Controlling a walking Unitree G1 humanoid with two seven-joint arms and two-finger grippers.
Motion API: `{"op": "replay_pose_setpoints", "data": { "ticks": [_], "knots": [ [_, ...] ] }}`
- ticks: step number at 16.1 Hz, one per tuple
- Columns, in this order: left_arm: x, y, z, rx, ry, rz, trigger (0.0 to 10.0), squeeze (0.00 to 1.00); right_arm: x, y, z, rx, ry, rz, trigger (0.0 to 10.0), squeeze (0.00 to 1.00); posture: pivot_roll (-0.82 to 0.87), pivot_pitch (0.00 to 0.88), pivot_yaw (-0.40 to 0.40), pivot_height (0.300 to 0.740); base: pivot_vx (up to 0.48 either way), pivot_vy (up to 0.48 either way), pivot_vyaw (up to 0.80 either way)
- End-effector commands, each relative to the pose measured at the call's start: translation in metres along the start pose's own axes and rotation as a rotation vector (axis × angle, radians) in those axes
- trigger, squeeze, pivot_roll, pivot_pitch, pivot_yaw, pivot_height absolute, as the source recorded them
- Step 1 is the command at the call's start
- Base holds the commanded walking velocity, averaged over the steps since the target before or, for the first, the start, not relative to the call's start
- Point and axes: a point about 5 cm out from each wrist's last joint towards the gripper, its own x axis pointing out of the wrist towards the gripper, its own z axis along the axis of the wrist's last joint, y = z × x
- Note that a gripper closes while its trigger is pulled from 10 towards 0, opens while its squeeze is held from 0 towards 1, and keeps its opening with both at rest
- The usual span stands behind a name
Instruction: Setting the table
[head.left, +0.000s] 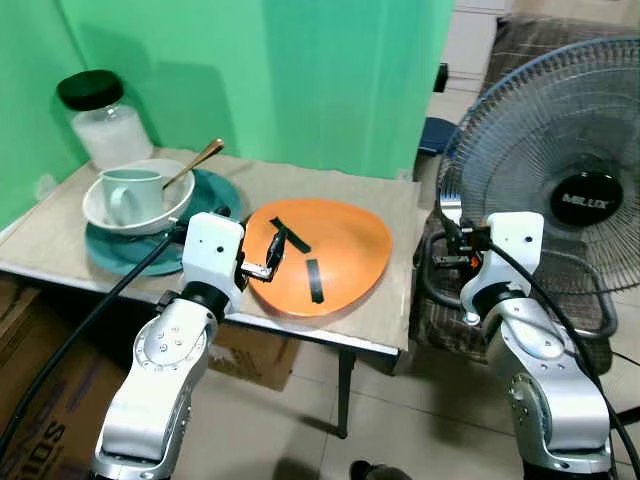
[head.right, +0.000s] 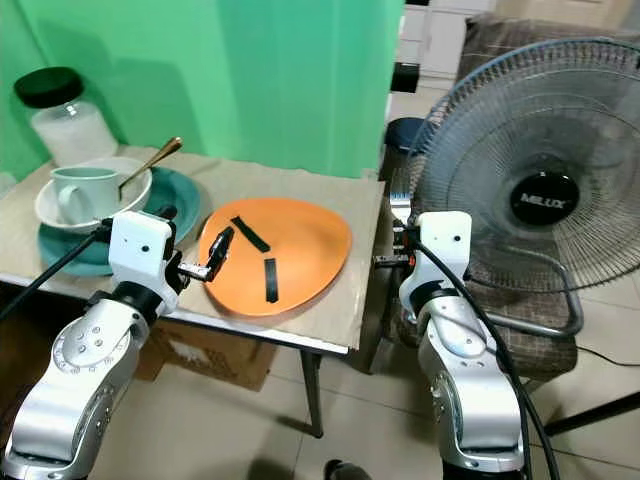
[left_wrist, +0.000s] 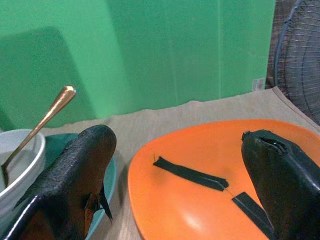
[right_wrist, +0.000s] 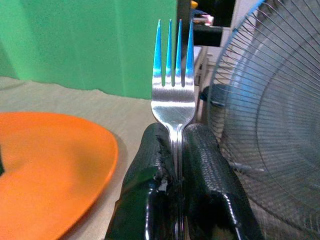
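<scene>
A thin, stiff silver metal fork (right_wrist: 173, 95) was clamped at its neck by the right tool (right_wrist: 175, 150). The left tool (head.left: 272, 250) was held open over the orange teardrop-shaped plate (head.left: 345, 250). Slippage was judged likely.

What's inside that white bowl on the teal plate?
The round white bowl on the teal plate holds a pale green mug and a gold-handled spoon leaning out over its rim. The spoon's head and the bowl's bottom are hidden behind the mug.

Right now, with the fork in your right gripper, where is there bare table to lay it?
Free: the strip of table between the orange plate and the edge nearest the fan, and the band behind the plate. Crowded: the robot's left end, with teal plate, bowl and jar. The fork is clamped in the right gripper.
</scene>
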Motion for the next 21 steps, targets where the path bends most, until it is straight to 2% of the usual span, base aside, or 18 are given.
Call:
{"op": "replay_pose_setpoints", "data": {
  "ticks": [1,5,8,13,17,18,21],
  "knots": [
    [0.002,0.004,0.002,0.003,-0.006,0.023,10.0,0.00,0.001,0.005,0.004,-0.005,-0.008,0.024,10.0,0.00,0.08,0.000,0.035,0.740,0.000,0.000,-0.80],
    [0.000,0.002,-0.002,-0.001,0.011,0.030,10.0,0.00,0.004,0.002,0.002,-0.031,0.005,0.025,10.0,0.00,0.07,0.000,0.019,0.740,0.000,0.000,-0.80],
    [0.004,0.006,0.000,-0.007,0.002,0.049,10.0,0.00,0.011,0.004,0.007,-0.057,-0.013,0.055,10.0,0.00,0.08,0.000,0.025,0.740,0.000,0.000,-0.80],
    [0.010,0.005,0.004,-0.006,-0.020,0.045,10.0,0.00,0.012,0.004,0.010,-0.053,-0.019,0.050,10.0,0.00,0.06,0.000,0.035,0.740,0.000,0.000,-0.80],
    [0.016,0.000,0.006,-0.034,-0.036,0.037,10.0,0.00,0.012,-0.003,0.013,-0.074,-0.017,0.033,10.0,0.00,0.03,0.000,0.036,0.740,0.000,0.000,-0.80],
    [0.018,0.001,0.006,-0.064,-0.038,0.058,10.0,0.00,0.014,-0.002,0.019,-0.080,-0.033,0.041,10.0,0.00,0.03,0.000,0.036,0.740,0.000,0.000,-0.80],
    [0.017,0.005,0.002,-0.070,-0.032,0.086,10.0,0.00,0.014,-0.002,0.018,-0.086,-0.027,0.041,10.0,0.00,0.03,0.000,0.035,0.740,0.000,0.000,-0.80]
  ]
}}
